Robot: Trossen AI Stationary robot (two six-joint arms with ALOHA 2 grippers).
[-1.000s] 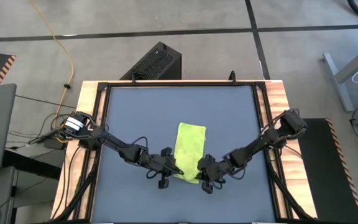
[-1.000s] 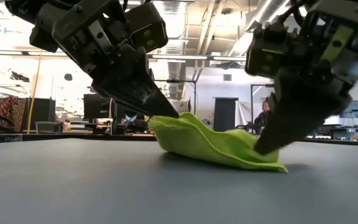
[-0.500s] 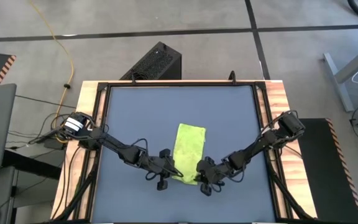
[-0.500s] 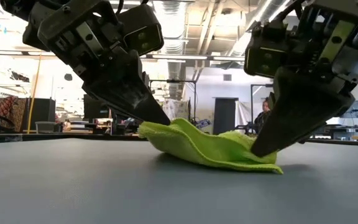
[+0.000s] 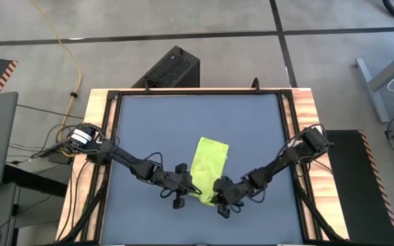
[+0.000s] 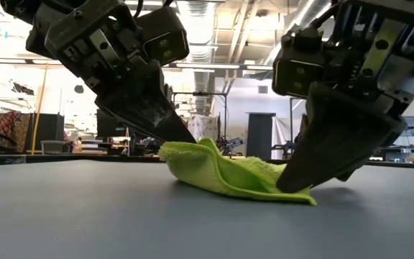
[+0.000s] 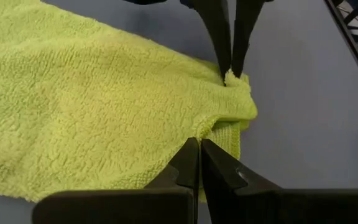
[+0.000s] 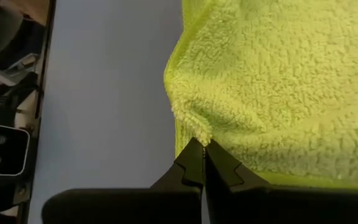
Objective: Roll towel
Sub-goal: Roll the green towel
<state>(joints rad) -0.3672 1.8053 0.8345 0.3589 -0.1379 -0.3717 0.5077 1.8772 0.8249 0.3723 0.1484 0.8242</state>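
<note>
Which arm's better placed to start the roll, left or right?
Neither clearly. The left tool and right tool are each shut on a near corner of the towel, its near edge lifted off the table. Likely both roll together; right sits slightly farther inward.

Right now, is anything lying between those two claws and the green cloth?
Nothing visible. Both end effectors, left and right, are shut on the near corners of the towel, which lies on the table.
</note>
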